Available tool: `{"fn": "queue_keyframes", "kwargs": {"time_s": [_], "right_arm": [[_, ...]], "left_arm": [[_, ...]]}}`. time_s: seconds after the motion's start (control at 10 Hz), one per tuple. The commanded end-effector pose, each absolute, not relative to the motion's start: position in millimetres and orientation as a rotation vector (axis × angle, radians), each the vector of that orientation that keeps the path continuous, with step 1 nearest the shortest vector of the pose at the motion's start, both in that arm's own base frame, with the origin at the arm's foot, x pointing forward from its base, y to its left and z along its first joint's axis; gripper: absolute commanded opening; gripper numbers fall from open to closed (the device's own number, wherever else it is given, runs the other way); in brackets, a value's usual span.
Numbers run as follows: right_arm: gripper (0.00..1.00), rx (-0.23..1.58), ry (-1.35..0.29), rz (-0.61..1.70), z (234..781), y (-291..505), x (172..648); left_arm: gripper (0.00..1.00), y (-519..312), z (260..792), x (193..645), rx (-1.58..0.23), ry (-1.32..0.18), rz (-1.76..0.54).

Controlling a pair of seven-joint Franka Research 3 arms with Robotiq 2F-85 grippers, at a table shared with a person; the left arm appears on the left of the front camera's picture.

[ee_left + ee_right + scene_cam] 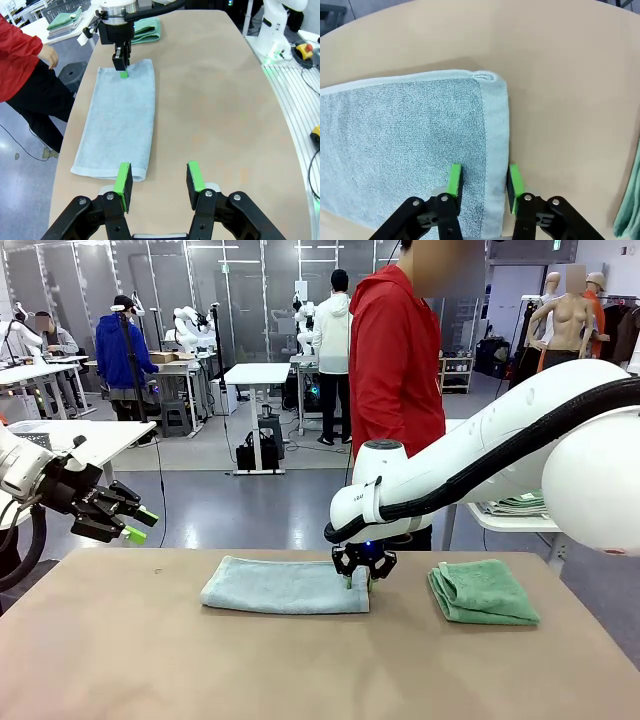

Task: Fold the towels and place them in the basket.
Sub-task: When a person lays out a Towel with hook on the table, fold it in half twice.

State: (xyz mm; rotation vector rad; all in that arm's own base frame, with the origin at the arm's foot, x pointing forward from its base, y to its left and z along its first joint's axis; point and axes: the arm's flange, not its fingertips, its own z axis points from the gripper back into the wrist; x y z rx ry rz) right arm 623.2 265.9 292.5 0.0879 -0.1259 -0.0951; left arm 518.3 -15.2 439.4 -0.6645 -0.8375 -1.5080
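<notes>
We are at the grasping step on the pale blue-grey towel (285,586), which lies flat on the bench (300,660), folded lengthwise into a long strip. Our right claw (364,578) is down at that towel's short end, the end nearest the mint green towel (483,591). In the right wrist view its green pads (454,179) straddle the hemmed edge (496,150), one pad over the terry and one at the outer border, standing narrow with the hem between them. We cannot tell whether they have the cloth pinched yet.

Our left claw (128,520) hangs in the air off the bench's left side. In its own wrist view the pads (123,181) stand partly apart with nothing between them, looking down at the towel's other short end.

The mint green towel sits already folded into a compact stack, to the right of the blue-grey one and apart from it. So we judge the task a little under halfway: one towel folded, the other half folded, neither in a basket.

The next move, as we judge it, calls for a firm pinch on the hem, a lift, and a carry of that end over toward the left end to halve the strip. The layers may slip apart in the lift.

We can read no brand, label or writing.
</notes>
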Motion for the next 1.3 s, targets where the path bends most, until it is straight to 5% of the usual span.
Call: {"fn": "queue_keyframes", "kwargs": {"time_s": [0.0,0.4,1.2], "right_arm": [[0.33,0.075,-0.137,-0.084,284.9,268.6,627.6],[0.0,0.079,-0.13,-0.085,283.7,266.0,626.4],[0.0,0.054,-0.25,-0.033,311.2,177.1,604.8]], "left_arm": [[0.57,-14.5,439.1,517.8,-0.658,-0.846,-1.525],[0.57,-14.5,439.1,517.8,-0.658,-0.846,-1.525],[0.57,-14.5,439.1,517.8,-0.658,-0.846,-1.525]]}}
